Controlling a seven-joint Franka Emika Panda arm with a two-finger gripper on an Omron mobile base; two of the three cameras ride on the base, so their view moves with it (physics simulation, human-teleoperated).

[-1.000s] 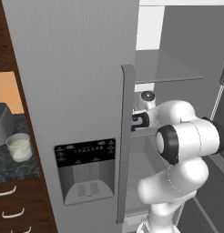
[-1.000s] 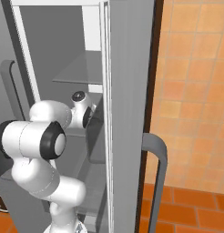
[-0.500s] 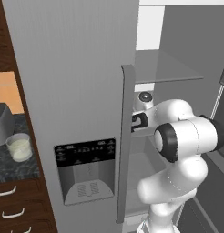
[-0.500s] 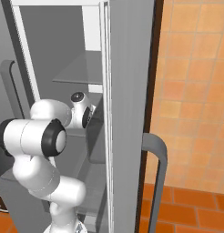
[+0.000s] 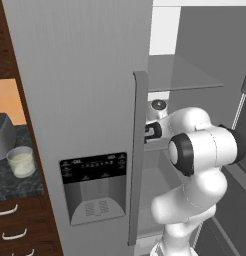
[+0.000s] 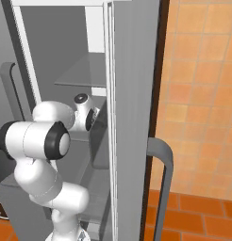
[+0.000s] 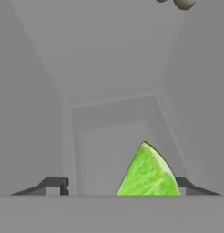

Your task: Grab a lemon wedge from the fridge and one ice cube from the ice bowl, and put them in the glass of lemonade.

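Note:
The silver-grey fridge [image 5: 85, 75] stands with its right door swung open, and my arm reaches onto a middle shelf. In the hand view a green lemon wedge [image 7: 148, 173] lies on the shelf floor between my fingers. My gripper [image 7: 120, 186] is open around it. The right fingertip [image 7: 186, 185] sits close against the wedge and the left fingertip [image 7: 54, 185] stands well apart from it. The glass of lemonade [image 5: 21, 162] sits on the dark counter left of the fridge. The ice bowl and the ice cube are out of view.
A silver toaster [image 5: 2, 135] stands behind the glass. The closed left door's bar handle [image 5: 138, 150] runs just left of my hand. A glass shelf [image 5: 180, 80] hangs above it. The open door [image 6: 132, 117] stands on the right, by an orange tiled wall [image 6: 203, 94]. An olive-beige lump [image 7: 184, 3] lies deeper on the shelf.
The arm has edged slightly further into the fridge. Nothing else has visibly moved.

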